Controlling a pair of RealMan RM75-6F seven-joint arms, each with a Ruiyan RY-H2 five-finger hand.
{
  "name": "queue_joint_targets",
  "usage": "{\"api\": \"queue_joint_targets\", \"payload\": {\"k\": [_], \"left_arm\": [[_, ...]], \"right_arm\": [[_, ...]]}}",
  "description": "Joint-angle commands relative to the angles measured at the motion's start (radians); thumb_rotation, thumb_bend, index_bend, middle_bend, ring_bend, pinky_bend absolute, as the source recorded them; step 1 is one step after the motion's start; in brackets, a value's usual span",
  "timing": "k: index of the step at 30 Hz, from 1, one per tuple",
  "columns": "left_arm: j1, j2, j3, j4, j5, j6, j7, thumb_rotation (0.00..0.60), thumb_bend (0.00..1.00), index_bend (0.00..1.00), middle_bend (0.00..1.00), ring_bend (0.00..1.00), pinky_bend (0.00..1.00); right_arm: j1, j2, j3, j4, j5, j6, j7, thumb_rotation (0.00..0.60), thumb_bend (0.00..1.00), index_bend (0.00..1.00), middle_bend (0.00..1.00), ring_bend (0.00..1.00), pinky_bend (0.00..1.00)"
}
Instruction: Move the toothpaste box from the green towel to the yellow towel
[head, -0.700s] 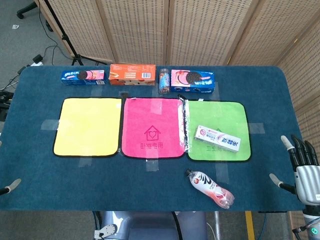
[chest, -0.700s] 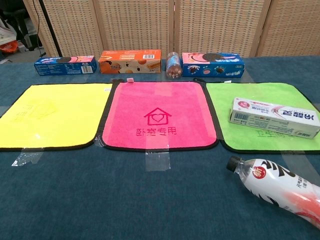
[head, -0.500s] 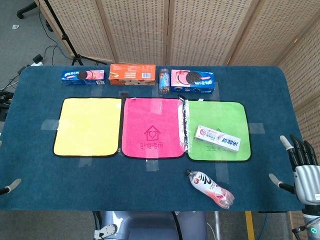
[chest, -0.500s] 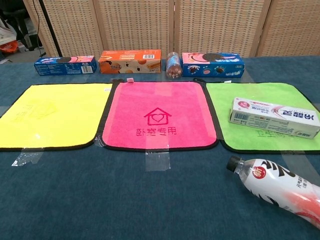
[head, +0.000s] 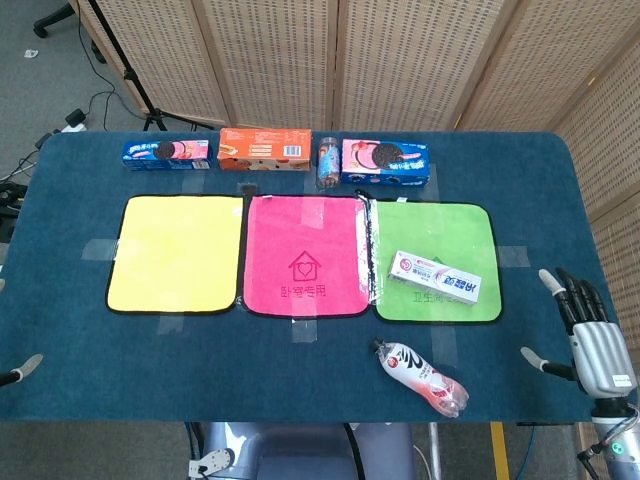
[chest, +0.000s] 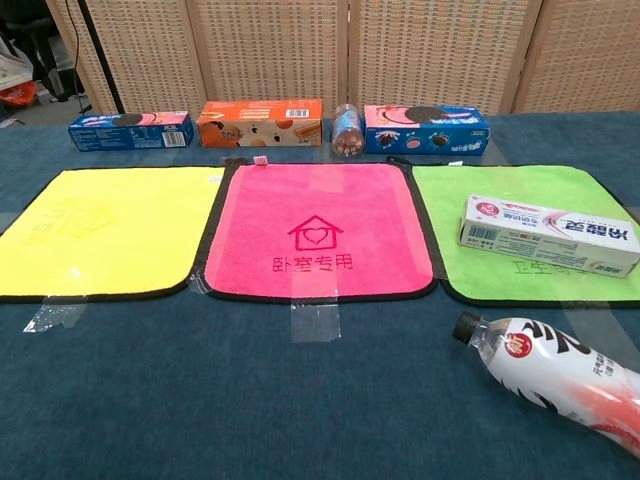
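The toothpaste box (head: 435, 277) lies flat on the green towel (head: 437, 222), in its near half, slanted w/ its right end nearer the front edge. The yellow towel (head: 176, 254) sits at the far left of the row, w/ a pink towel (head: 308, 255) between the two; all three are taped down on the blue desk (head: 300, 365).

The right hand (head: 588, 335) hovers at the desk's right front corner, fingers spread & straight, thumb out to the side, holding nothing; it is well apart from the box. Of the left hand (head: 20, 370) only a fingertip shows at the left edge of the head view, so whether it is open or closed can't be told. Neither hand shows in the chest view.

A plastic drink bottle (head: 420, 377) w/ pink liquid lies on its side in front of the green towel. Along the back edge, L to R: a blue cookie box (head: 166, 152), an orange snack box (head: 265, 150), a small snack tube (head: 327, 162), and a larger blue cookie box (head: 385, 163).
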Motion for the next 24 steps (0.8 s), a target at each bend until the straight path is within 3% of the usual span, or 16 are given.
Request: {"api": "queue_joint_targets", "payload": {"k": [1, 6, 8, 14, 24], "left_arm": [[-0.004, -0.001, -0.005, -0.006, -0.01, -0.006, 0.007, 0.6, 0.0, 0.0, 0.0, 0.0, 0.0], [-0.013, 0.0, -0.017, -0.015, -0.033, -0.021, 0.019, 0.6, 0.0, 0.0, 0.0, 0.0, 0.0], [-0.018, 0.0, -0.02, -0.017, -0.042, -0.031, 0.023, 0.6, 0.0, 0.0, 0.0, 0.0, 0.0], [-0.026, -0.002, -0.023, -0.018, -0.054, -0.047, 0.031, 0.6, 0.0, 0.0, 0.0, 0.0, 0.0], [-0.026, 0.004, -0.024, -0.018, -0.06, -0.052, 0.016, 0.6, 0.0, 0.0, 0.0, 0.0, 0.0]], "right_arm": [[0.113, 0.085, 0.006, -0.049, 0.075, -0.243, 0.244, 0.6, 0.42, 0.0, 0.0, 0.0, 0.0], [0.198, 0.148, 0.025, -0.076, 0.133, -0.433, 0.468, 0.6, 0.9, 0.0, 0.0, 0.0, 0.0], [0.228, 0.159, 0.031, -0.07, 0.157, -0.502, 0.523, 0.6, 0.97, 0.0, 0.0, 0.0, 0.0], [0.304, 0.16, 0.05, -0.047, 0.225, -0.672, 0.646, 0.6, 1.0, 0.0, 0.0, 0.0, 0.0], [0.372, 0.106, 0.068, -0.005, 0.361, -0.82, 0.625, 0.6, 1.0, 0.0, 0.0, 0.0, 0.0]]}}
